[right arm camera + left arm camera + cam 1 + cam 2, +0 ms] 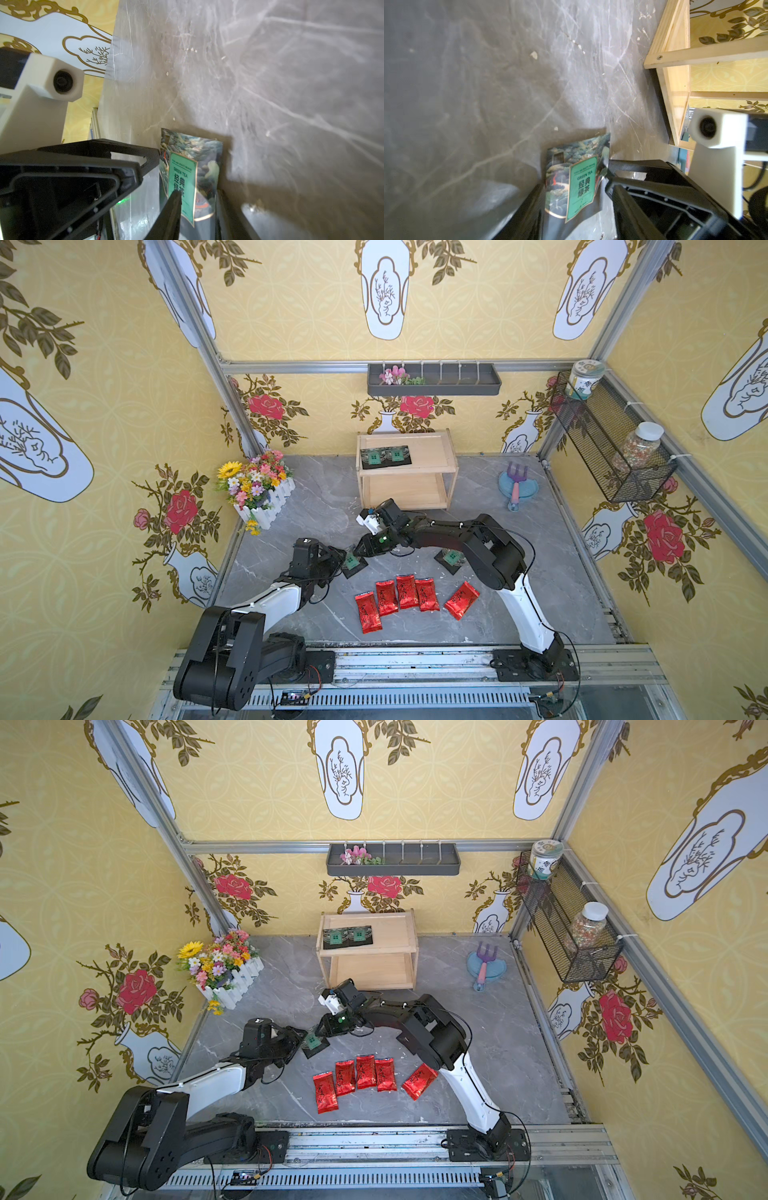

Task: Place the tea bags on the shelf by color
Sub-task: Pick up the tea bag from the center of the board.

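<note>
A black tea bag with a green label (pixel 351 562) (pixel 312 1041) lies tilted on the grey table, left of centre. My left gripper (pixel 338 562) (pixel 574 187) is part open, with its fingers on either side of it. My right gripper (pixel 358 551) (pixel 198 193) comes from the opposite side, open, with its jaws on either side of the same bag (pixel 187 166). Another black tea bag (pixel 451 559) lies under my right arm. Several red tea bags (pixel 407 592) (pixel 365 1072) lie in a row near the front. Two black tea bags (pixel 384 456) (pixel 348 936) sit on the top tier of the wooden shelf (pixel 432 456) (pixel 395 936).
A white flower box (pixel 257 489) stands at the back left. A blue dish with a purple rake (pixel 517 489) sits at the back right. A dark wall tray (pixel 434 381) and a wire mesh basket (pixel 611 448) with jars hang above the table.
</note>
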You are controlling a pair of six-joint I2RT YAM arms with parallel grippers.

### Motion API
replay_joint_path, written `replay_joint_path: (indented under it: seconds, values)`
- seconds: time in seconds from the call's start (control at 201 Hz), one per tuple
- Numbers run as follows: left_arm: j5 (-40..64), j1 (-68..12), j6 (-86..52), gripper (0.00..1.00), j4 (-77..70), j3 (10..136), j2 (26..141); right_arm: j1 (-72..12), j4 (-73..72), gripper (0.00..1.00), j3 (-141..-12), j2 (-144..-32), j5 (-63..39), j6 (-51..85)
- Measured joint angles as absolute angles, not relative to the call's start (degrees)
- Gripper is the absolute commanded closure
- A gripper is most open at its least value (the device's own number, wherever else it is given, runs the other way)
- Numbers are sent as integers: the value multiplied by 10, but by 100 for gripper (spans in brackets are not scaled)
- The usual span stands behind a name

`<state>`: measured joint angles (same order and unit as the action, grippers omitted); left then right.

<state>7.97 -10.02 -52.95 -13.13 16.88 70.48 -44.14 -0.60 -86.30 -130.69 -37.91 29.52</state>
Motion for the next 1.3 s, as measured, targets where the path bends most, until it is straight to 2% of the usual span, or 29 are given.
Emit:
replay_joint_path:
  seconds: [0.548,0.986,1.305]
  values:
    - [88,-100,-499,44,-83,183,635,-423,-26,69,-835,-1297,-409,357]
    - [151,-102,-482,46,-127,199,730,-424,-24,69,-835,-1296,-409,357]
    - [152,-102,-480,46,-154,179,741,-428,-15,69,-835,-1296,-420,375]
